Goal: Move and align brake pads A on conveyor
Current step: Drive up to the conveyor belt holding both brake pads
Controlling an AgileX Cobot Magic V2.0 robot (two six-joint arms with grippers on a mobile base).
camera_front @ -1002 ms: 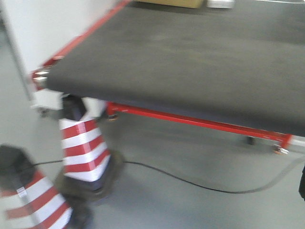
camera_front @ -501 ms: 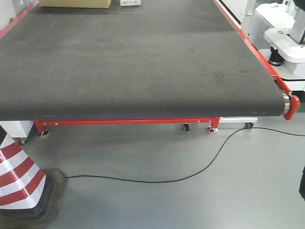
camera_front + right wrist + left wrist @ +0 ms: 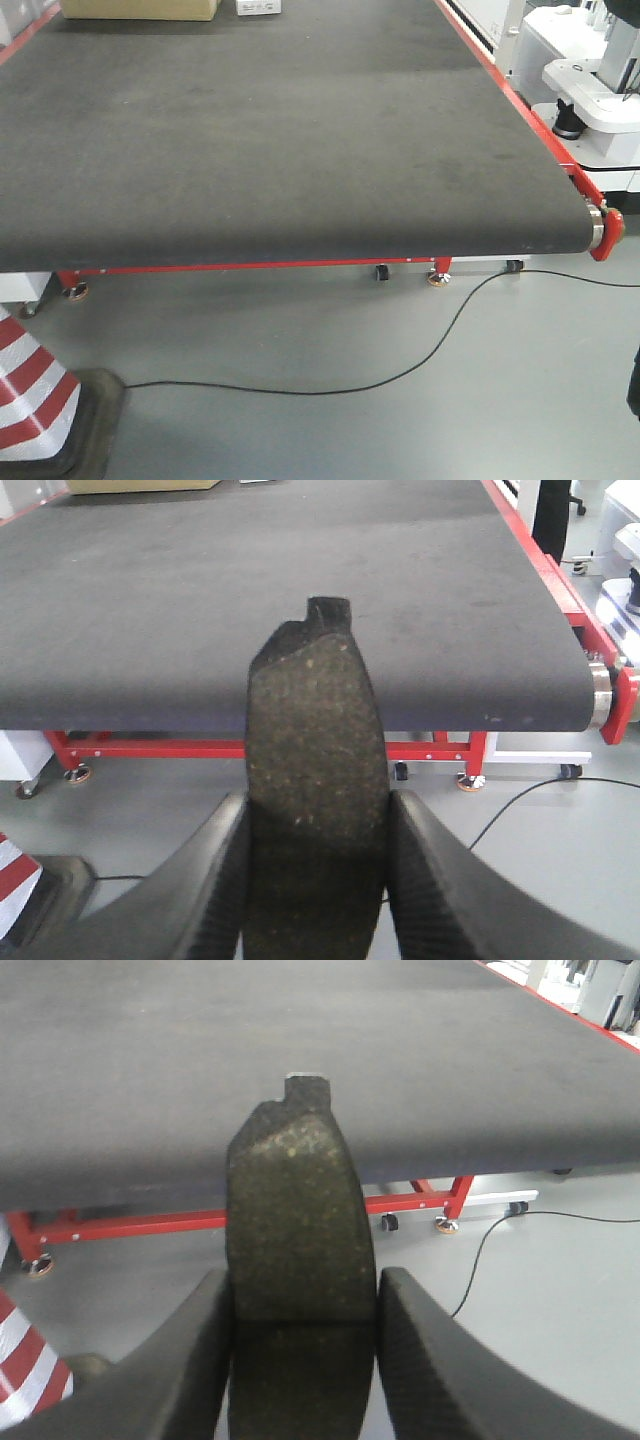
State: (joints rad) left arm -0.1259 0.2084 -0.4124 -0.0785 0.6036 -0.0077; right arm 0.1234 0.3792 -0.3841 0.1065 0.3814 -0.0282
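Note:
The conveyor [image 3: 280, 130] is a wide dark belt with red rails, filling the upper part of the front view, and no pad lies on the stretch I see. In the left wrist view, my left gripper [image 3: 303, 1305] is shut on a brake pad A [image 3: 298, 1210], a dark speckled curved pad held upright, short of the conveyor's [image 3: 300, 1050] near end. In the right wrist view, my right gripper [image 3: 316, 830] is shut on another brake pad A [image 3: 315, 730], likewise upright and before the belt [image 3: 280, 590]. Neither gripper shows in the front view.
A red-and-white traffic cone [image 3: 35, 400] stands at the lower left on the grey floor. A black cable [image 3: 400, 370] runs across the floor below the belt. A cardboard box [image 3: 140, 9] sits at the belt's far end. White machinery [image 3: 590, 90] stands to the right.
The front view has swung right and steadied: the cones slid off to the left, the belt's right end with its red cap came into view, and the belt now looks slightly nearer.

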